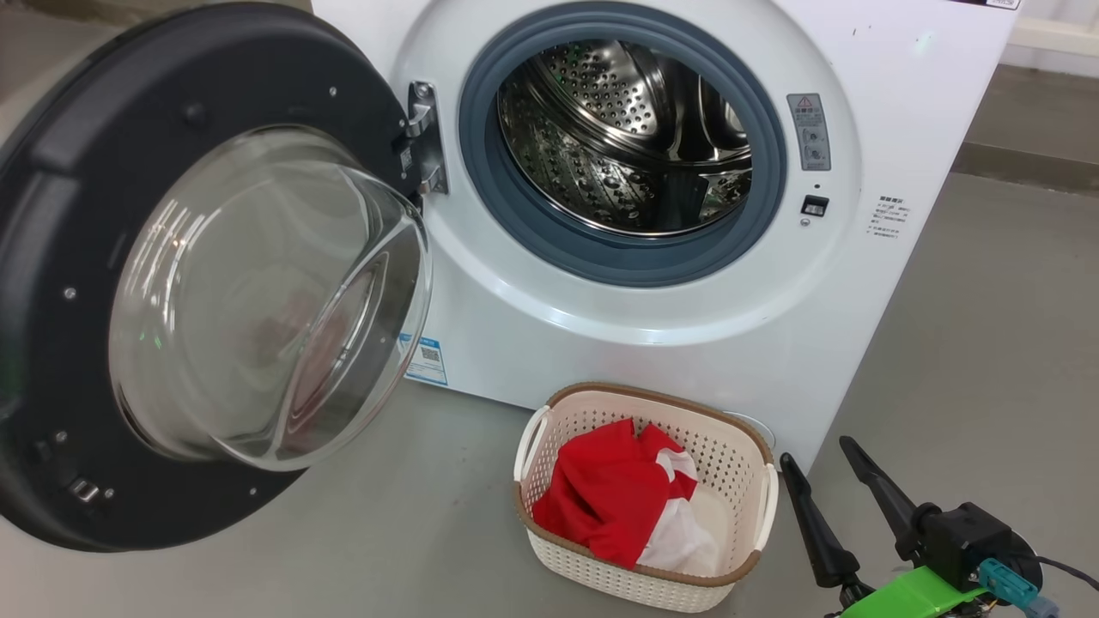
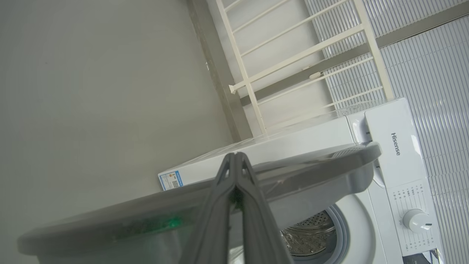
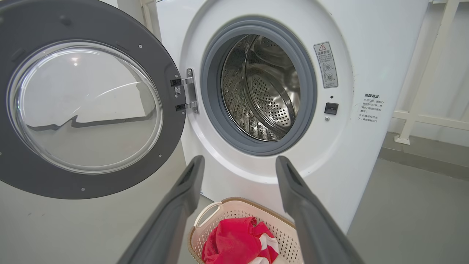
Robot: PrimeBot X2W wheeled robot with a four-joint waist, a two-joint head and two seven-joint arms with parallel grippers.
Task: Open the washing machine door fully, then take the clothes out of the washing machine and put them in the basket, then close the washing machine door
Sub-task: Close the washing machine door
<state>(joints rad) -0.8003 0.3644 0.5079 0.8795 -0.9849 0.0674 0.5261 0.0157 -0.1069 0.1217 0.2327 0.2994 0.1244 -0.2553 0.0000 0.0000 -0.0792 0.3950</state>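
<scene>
The right jaws gape empty beside the basket — the left jaws pinched shut, behind the washing machine door.

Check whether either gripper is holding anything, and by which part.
Nothing is held. The right gripper is open and empty near the cream perforated plastic basket; the left gripper is shut on nothing.

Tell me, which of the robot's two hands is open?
The right hand, its fingers spread apart beside the basket; the left hand has its fingers pressed together.
</scene>
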